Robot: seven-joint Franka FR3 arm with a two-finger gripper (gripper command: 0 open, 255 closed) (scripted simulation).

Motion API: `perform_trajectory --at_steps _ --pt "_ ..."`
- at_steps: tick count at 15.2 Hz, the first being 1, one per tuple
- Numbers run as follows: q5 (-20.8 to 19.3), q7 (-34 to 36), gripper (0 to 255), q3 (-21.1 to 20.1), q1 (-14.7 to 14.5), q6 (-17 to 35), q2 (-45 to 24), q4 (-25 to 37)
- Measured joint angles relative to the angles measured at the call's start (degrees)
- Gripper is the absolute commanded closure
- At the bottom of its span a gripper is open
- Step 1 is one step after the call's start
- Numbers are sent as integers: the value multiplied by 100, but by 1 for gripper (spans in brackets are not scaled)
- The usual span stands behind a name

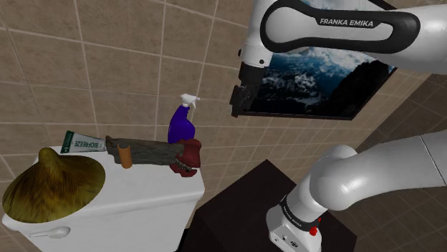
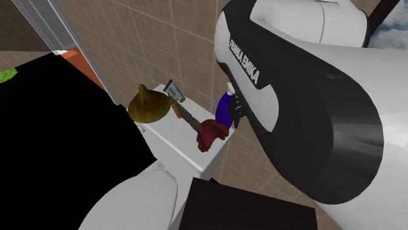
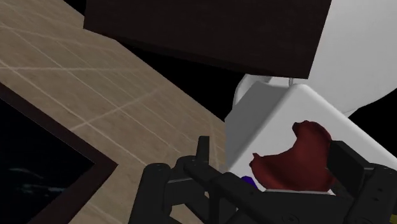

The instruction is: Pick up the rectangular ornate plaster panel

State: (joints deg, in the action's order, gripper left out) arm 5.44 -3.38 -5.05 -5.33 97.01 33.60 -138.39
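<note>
In the shoulder view the tool (image 1: 236, 100), fingers apart and gripping nothing, hung at two o'clock from the grey-brown rectangular panel (image 1: 147, 151), which lay on the white toilet tank (image 1: 143, 195) between a toothpaste tube (image 1: 82, 144) and a dark red object (image 1: 190, 154).

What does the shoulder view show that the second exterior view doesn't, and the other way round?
Shoulder view, not the second exterior view: a clear view of the white flush lever on the tank's front, and readable lettering on the tube. Second exterior view, not the shoulder view: the toilet lid below the tank and a small green thing at its left edge. Both share the tank, the conical hat, the long dark panel, the dark red thing and the blue spray bottle.
</note>
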Motion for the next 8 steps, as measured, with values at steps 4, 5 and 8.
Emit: perform_trajectory --at_steps 4,5,8 --pt "2 -323 0 -219 -253 661 -669 194" --pt "6 -384 0 -288 -323 816 -807 224" --pt "-24 -586 0 -477 -504 1261 -1270 382"
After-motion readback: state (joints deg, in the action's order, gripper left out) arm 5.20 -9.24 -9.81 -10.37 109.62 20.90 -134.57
